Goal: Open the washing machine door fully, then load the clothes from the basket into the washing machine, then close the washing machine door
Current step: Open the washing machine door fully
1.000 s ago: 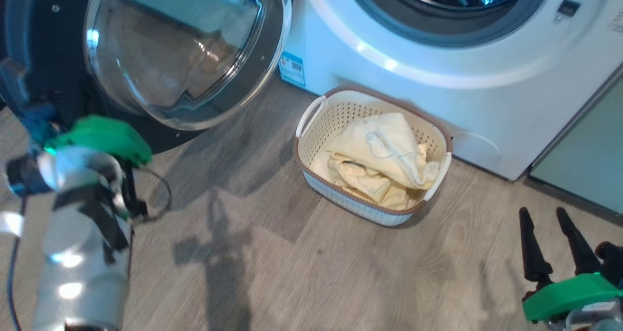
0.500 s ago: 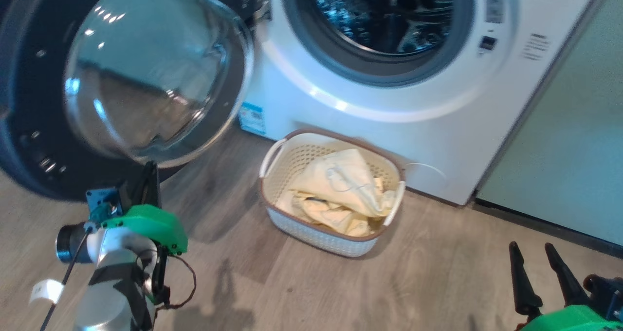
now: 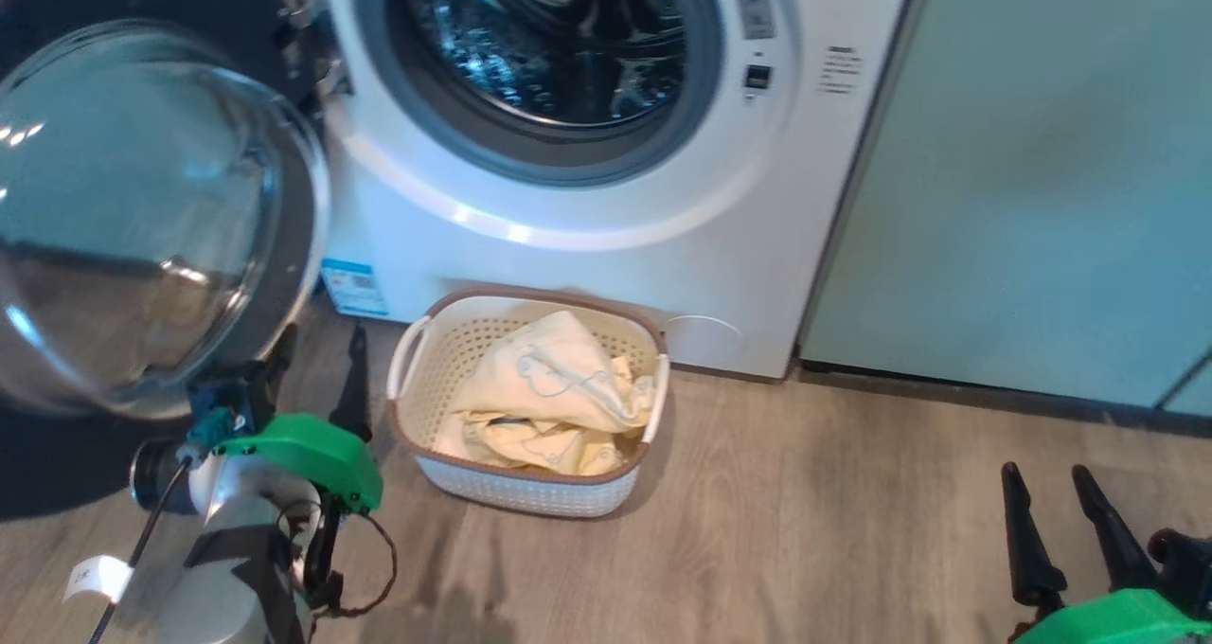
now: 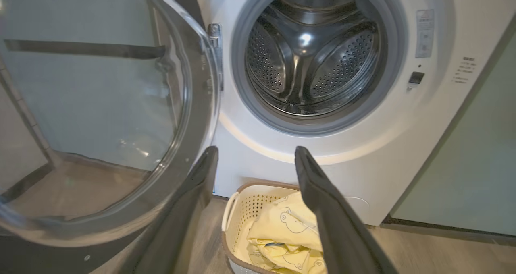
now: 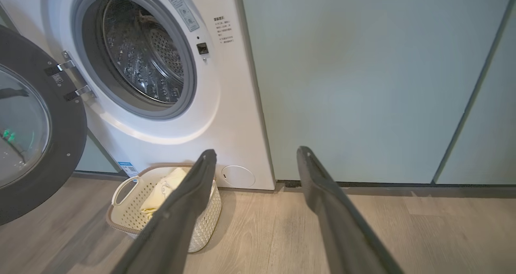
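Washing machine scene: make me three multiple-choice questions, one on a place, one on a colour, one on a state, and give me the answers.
1. Where does the basket stand?
A) on the floor in front of the washing machine
B) on a chair
C) on a shelf

2. What colour are the clothes in it?
A) red
B) pale yellow
C) black

3. How is the washing machine door?
A) shut
B) open, swung out to the left
C) taken off and lying flat

Answers:
1 A, it sits on the wood floor against the machine's white front.
2 B, the fabric is pale yellow with bear outlines.
3 B, the steel drum is uncovered and the glass bowl faces outward.
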You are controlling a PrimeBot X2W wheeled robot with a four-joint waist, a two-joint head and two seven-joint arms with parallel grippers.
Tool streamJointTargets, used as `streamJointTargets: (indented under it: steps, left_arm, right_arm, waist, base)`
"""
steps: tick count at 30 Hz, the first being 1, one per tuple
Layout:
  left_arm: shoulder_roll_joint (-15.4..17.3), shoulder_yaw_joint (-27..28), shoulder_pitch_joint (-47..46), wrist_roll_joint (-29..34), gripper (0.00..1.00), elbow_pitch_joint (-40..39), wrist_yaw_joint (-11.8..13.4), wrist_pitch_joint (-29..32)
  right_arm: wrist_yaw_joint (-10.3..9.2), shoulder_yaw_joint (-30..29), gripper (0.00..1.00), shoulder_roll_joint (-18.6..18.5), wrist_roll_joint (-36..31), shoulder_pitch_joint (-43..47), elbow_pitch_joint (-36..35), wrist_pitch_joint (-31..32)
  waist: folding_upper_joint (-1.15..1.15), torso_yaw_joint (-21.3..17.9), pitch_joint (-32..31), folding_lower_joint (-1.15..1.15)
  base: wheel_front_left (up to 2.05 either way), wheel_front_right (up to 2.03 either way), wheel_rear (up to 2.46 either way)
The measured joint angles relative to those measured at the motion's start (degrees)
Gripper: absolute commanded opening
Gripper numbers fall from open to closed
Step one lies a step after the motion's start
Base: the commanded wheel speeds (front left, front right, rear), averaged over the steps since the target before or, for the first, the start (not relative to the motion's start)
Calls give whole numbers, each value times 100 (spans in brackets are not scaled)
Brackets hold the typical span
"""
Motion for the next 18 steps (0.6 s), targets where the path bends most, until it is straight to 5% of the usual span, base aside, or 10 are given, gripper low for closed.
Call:
streamJointTargets:
  steps: [18]
  left_arm:
    - [21,-34,219,15,100,-1,-114,1]
  right_arm:
    - [0,-277,100,21,-170,6,-237,0]
  waist:
    - [0,-741,-72,0]
  base:
    - [0,0,0]
